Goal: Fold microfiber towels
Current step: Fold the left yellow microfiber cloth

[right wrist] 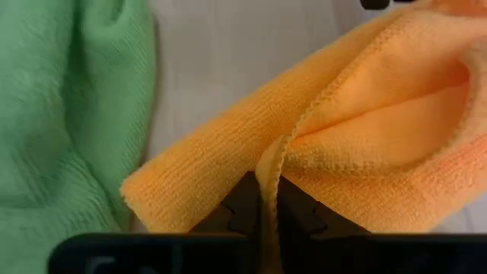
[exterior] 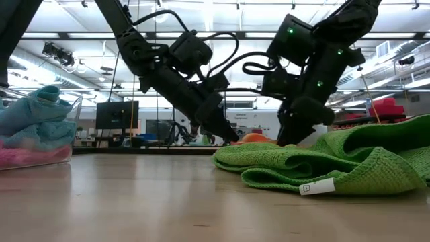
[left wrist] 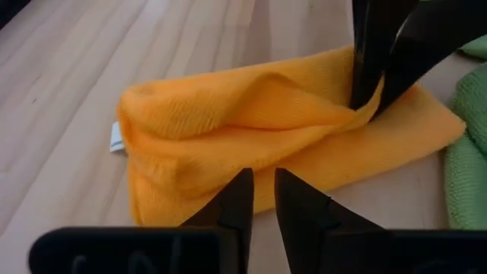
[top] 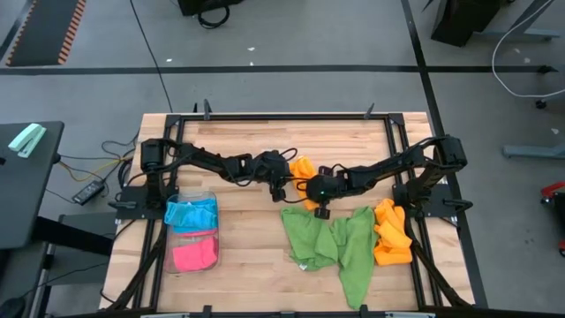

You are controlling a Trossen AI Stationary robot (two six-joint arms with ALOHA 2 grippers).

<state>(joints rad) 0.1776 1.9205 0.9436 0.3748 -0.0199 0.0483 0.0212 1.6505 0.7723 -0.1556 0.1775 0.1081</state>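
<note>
- Orange towel (left wrist: 251, 129) lying part-folded mid-table, just beside the green towels (top: 331, 247).
- Right gripper (right wrist: 266, 209) pinching the orange towel's edge — hem caught between its fingers.
- Left gripper (left wrist: 260, 202) poised just short of that towel — fingers nearly together, nothing between them.

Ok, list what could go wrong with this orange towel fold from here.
1. The right gripper pinches only the orange towel edge; it may slip free and the fold spring open.
2. The left gripper holds nothing, so the towel could drag.
3. The green towels lie close and may snag.
</note>
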